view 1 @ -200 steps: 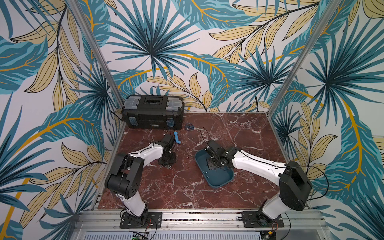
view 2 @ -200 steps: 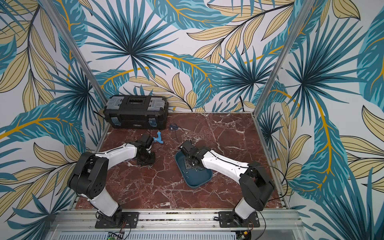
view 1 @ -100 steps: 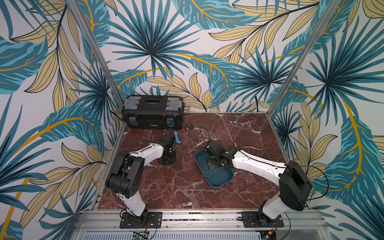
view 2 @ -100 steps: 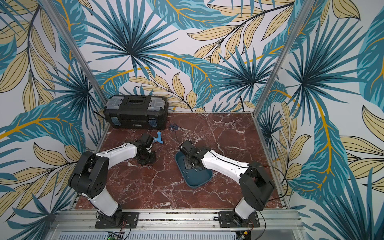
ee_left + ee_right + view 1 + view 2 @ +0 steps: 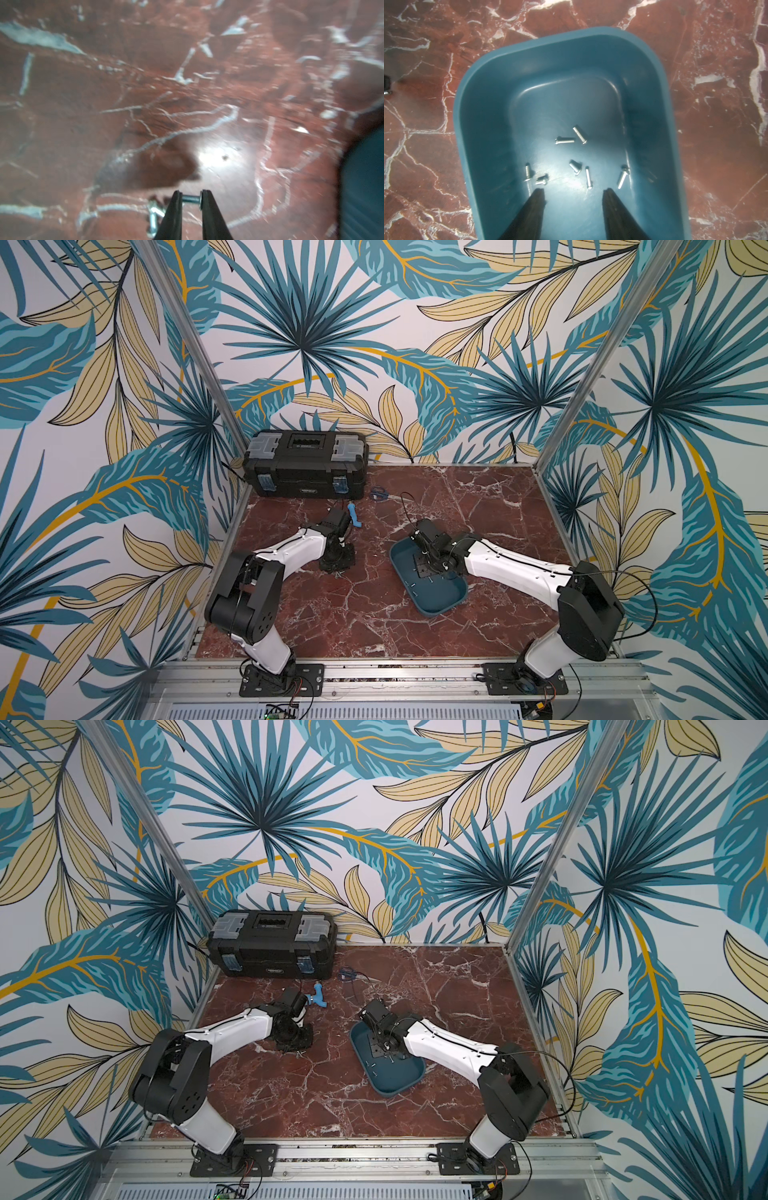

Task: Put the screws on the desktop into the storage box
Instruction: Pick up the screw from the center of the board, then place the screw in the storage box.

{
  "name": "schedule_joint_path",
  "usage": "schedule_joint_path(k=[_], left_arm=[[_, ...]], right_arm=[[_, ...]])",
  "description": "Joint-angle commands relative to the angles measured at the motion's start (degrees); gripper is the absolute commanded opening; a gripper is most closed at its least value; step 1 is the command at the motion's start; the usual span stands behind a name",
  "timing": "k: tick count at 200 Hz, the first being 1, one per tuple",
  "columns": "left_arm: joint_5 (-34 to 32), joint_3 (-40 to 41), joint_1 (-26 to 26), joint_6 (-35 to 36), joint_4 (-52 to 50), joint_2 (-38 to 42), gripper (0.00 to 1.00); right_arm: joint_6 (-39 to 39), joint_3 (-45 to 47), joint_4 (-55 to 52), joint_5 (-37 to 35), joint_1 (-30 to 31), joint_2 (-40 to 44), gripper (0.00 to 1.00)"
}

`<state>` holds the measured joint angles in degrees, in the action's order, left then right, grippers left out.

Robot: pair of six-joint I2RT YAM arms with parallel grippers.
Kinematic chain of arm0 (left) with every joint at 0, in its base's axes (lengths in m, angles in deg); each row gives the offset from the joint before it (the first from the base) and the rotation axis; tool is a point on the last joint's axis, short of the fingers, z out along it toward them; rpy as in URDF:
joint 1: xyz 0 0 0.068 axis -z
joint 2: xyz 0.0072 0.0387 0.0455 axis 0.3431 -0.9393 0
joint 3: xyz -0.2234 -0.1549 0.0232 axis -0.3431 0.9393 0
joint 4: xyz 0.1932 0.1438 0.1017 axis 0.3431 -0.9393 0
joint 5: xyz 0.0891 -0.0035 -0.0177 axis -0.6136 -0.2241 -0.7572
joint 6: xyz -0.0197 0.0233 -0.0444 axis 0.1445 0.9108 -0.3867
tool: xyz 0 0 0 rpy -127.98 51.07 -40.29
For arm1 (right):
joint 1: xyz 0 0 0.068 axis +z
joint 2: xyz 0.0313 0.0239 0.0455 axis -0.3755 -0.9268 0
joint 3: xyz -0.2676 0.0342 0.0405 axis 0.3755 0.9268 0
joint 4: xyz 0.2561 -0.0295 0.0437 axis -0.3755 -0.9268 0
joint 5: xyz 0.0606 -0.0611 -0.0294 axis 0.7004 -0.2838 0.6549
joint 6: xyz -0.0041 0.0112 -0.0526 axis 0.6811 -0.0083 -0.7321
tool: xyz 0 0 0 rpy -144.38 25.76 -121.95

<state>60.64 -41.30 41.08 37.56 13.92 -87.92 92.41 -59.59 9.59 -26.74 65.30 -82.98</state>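
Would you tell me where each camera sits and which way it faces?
Top views: high in front, looking down on the desktop; left arm and right arm show.
Left wrist: on that arm, facing the desktop; left gripper pinches a screw.
Right wrist: above the box, looking in at screws; right gripper open.
Shared: all show the box.

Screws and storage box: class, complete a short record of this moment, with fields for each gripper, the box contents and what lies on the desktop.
left gripper: shut on the held screw, pinched end to end
right gripper: open, empty, above the storage box
boxed screws: seven visible, lying loose on the box floor
desktop: loose screws lie beside the left gripper
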Motion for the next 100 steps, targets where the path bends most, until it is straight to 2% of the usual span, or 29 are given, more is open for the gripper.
schedule_joint_path(k=[1,43,77,100], left_arm=[[2.6,0.8,2.0,-2.7,-1.1,5.4,0.14],[4.5,-1.9,9.3,-7.5,-0.6,8.9,0.13],[3.3,-8.0,17.9,-10.1,0.1,5.3,0.14],[2.8,-12.2,21.5,-10.6,0.2,1.5,0.14]], right_arm=[[-0.3,0.0,0.0,-0.7,-1.6,3.3,0.5],[-0.1,2.0,0.1,0.9,-7.0,8.6,0.49],[0.4,4.1,0.1,1.4,-11.4,12.3,0.48],[0.5,5.3,0.1,1.8,-13.1,13.7,0.48]])
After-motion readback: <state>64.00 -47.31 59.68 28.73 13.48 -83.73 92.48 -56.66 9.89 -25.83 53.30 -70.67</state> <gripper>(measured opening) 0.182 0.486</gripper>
